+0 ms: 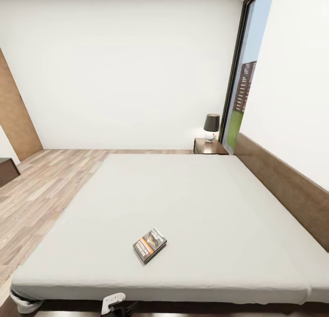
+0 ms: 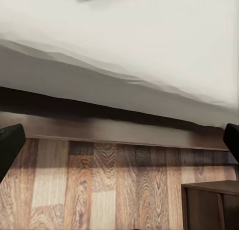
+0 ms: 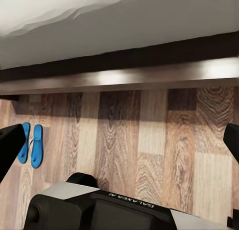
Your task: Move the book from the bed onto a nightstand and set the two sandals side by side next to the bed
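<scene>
While the book was seen lying flat on the pale mattress of the bed near its front edge, the nightstand (a lamp on it) was seen at the far corner by the window. Both sandals were seen side by side on the plank floor near the bed frame. The left gripper and right gripper were held wide apart, with nothing gripped.
</scene>
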Motion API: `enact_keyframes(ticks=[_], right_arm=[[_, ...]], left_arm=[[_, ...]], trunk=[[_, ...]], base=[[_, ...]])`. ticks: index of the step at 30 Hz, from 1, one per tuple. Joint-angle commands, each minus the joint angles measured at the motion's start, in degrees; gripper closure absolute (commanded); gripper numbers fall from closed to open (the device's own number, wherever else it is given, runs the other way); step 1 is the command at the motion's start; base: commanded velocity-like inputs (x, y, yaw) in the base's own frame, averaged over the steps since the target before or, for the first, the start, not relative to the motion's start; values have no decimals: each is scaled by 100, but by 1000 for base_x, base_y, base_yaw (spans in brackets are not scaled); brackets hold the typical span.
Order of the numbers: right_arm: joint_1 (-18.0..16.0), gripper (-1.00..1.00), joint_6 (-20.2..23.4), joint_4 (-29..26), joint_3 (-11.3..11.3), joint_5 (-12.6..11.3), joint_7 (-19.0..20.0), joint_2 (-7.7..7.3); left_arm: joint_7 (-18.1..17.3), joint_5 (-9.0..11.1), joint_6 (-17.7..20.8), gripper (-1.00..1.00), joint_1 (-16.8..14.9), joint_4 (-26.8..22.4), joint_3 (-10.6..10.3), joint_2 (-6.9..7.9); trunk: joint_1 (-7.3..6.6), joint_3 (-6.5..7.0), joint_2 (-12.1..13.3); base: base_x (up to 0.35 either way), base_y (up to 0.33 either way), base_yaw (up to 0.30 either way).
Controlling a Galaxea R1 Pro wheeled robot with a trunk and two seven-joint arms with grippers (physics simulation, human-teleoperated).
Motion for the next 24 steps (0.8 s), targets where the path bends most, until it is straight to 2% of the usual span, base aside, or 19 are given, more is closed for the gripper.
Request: enact_keyframes(ticks=[1,24], right_arm=[[-5,-100,-30,7,31,-26,9,-4],[-5,-100,-23,7,26,-26,9,-3]], left_arm=[[-29,-10,-7,-100,-5,9,43,0],[-20,-8,-7,-100,-5,9,44,-2]], trunk=[[-22,12,37],[-527,425,960]], base=[[0,0,0],[0,0,0]])
